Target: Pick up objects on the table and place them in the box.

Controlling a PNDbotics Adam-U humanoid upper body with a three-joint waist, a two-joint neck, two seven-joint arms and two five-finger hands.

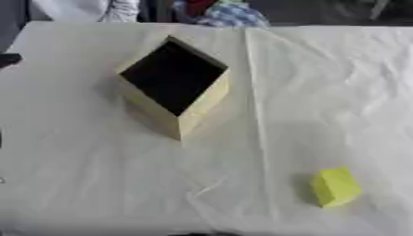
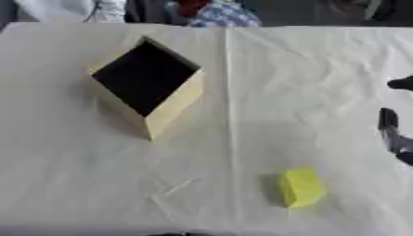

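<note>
Yellow block (image 1: 335, 186) sitting on the cloth-covered worktop (image 1: 339, 92), near the front edge and toward the right, well apart from the box (image 1: 202, 108). Tan box left of centre, turned corner-on, open top facing up with a dark inside (can't tell what's in there, if anything). Right hand (image 2: 393, 133) just poking in at the right edge in the right eye view, dark and silver, away from the block, touching nothing; can't tell how its fingers are set. Dark bit at the left edge in the left eye view, too little to make out.
</note>
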